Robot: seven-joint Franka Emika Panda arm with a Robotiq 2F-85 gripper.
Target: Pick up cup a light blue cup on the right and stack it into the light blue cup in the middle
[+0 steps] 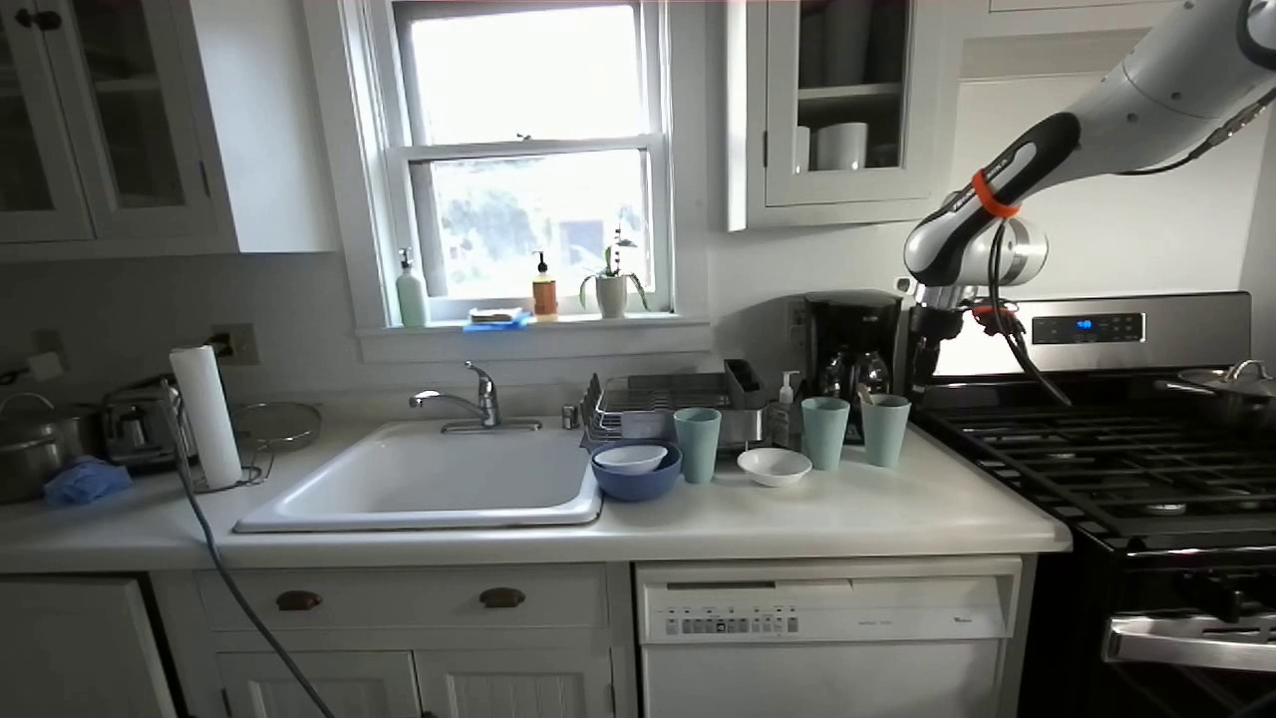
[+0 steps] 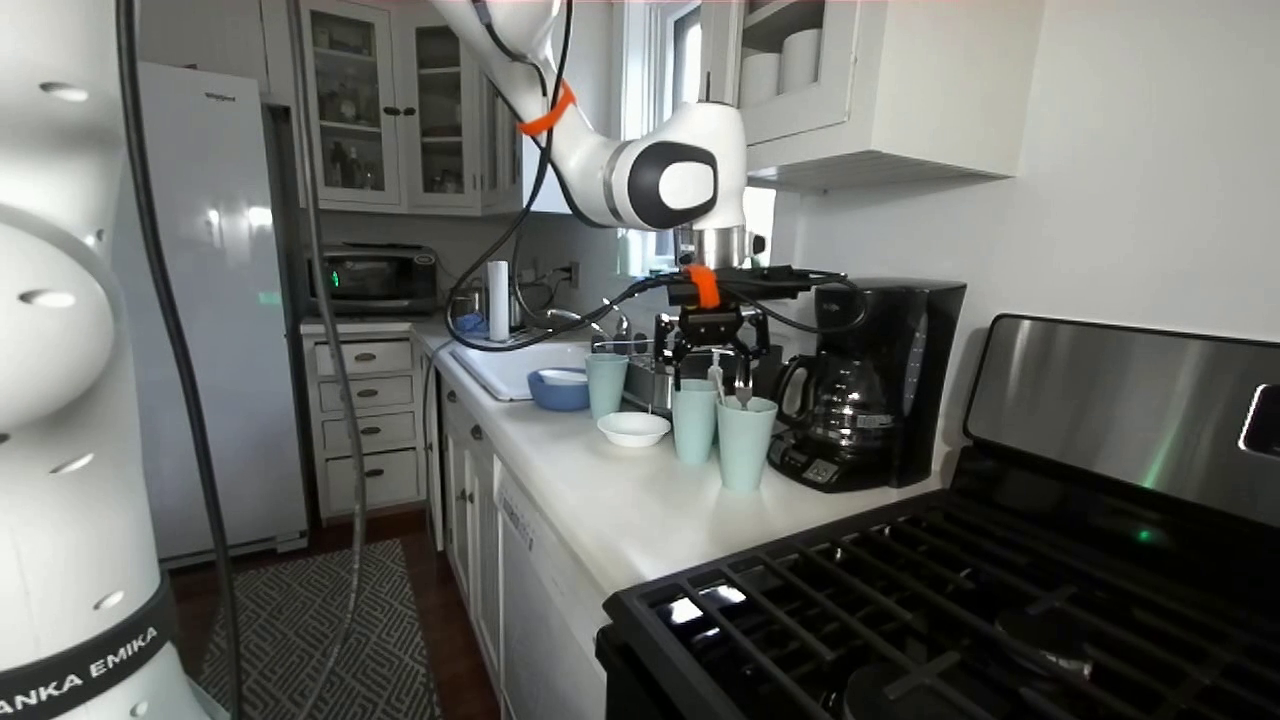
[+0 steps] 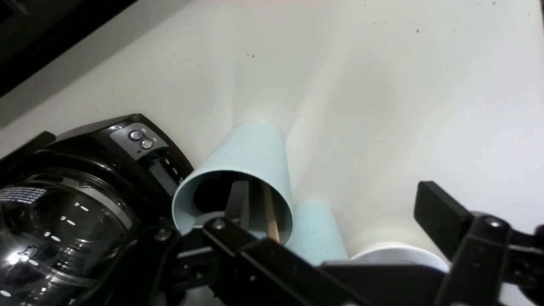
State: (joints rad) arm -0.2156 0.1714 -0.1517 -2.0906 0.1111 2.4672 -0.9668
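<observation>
Three light blue cups stand upright on the counter. The right cup (image 1: 885,433) holds a thin wooden stick; it also shows in an exterior view (image 2: 746,446) and in the wrist view (image 3: 257,148). The middle cup (image 1: 825,436) stands close beside it, also seen in an exterior view (image 2: 694,428) and partly in the wrist view (image 3: 318,236). The left cup (image 1: 697,447) is beyond the white bowl. My gripper (image 2: 710,378) is open and empty, pointing down near rim height at the right cup. In the wrist view, one finger of the gripper (image 3: 340,206) overlaps the right cup's mouth.
A black coffee maker (image 2: 890,390) stands close beside the right cup. A white bowl (image 1: 775,467) lies between the left and middle cups. A blue bowl (image 1: 638,485), the dish rack (image 1: 658,394) and the sink (image 1: 419,519) are further left. The stove (image 2: 900,620) borders the counter.
</observation>
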